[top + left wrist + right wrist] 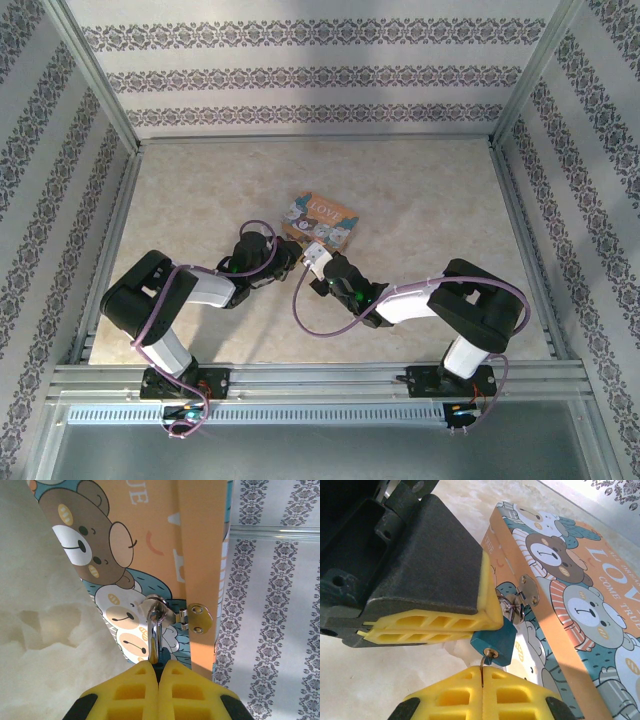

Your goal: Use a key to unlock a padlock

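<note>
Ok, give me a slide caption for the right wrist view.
The right hand holds the key in the teal padlock on the bear-print box, left hand clamping the padlock.

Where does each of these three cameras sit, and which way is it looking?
Top external: fixed above and behind the arms, facing down on the table; left arm and right arm reach from the bottom edge toward the box.
Left wrist: rides the left arm, facing along the left gripper, shut on the padlock on the box.
Right wrist: rides the right arm, facing along the right gripper, shut on the key in the padlock's keyhole.
Shared: both wrist views show padlock and box.
</note>
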Robot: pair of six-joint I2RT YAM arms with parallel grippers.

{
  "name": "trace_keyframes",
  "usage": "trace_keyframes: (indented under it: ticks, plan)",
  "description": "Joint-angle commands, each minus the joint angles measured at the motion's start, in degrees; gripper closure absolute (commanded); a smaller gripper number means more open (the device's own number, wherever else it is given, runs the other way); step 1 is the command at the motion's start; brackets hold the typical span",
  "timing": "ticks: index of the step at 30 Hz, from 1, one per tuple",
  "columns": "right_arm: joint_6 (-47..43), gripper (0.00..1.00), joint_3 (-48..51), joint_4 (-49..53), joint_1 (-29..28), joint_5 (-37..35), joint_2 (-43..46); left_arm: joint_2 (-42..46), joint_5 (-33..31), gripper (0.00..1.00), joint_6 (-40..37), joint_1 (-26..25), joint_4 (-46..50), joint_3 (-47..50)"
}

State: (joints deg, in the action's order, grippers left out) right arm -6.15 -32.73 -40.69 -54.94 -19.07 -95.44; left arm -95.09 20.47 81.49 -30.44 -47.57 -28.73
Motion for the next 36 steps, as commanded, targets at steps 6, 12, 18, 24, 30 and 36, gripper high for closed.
trace_keyframes:
  ticks: [6,12,18,24,30,36]
  plan:
    - [1.42,1.00,-1.28,-7.92,-0.79,0.40,-0.28,-0.18,3.22,0.96,-0.24,-2.02,-1.91,0.78]
    - [1.66,0.78,-0.08,-7.70,-0.79,-0.09,1.48,-0.08,2.93,0.96,-1.34,-2.02,-0.88,0.87]
    - [2.38,0.65,3.04,-4.86,-0.79,-1.99,8.26,0.84,2.82,0.96,-4.20,-2.00,2.39,0.70]
    - [3.34,0.58,2.82,7.46,2.05,-1.12,20.44,3.03,2.29,0.96,-8.11,-2.15,9.03,-0.53]
    - [14.41,0.56,-0.22,22.23,11.58,11.61,29.23,5.14,0.96,0.96,-12.35,-2.61,15.81,-2.26]
    - [28.00,0.46,-4.42,33.07,21.43,26.55,30.47,7.45,-0.75,0.96,-16.87,-3.05,23.60,-4.44]
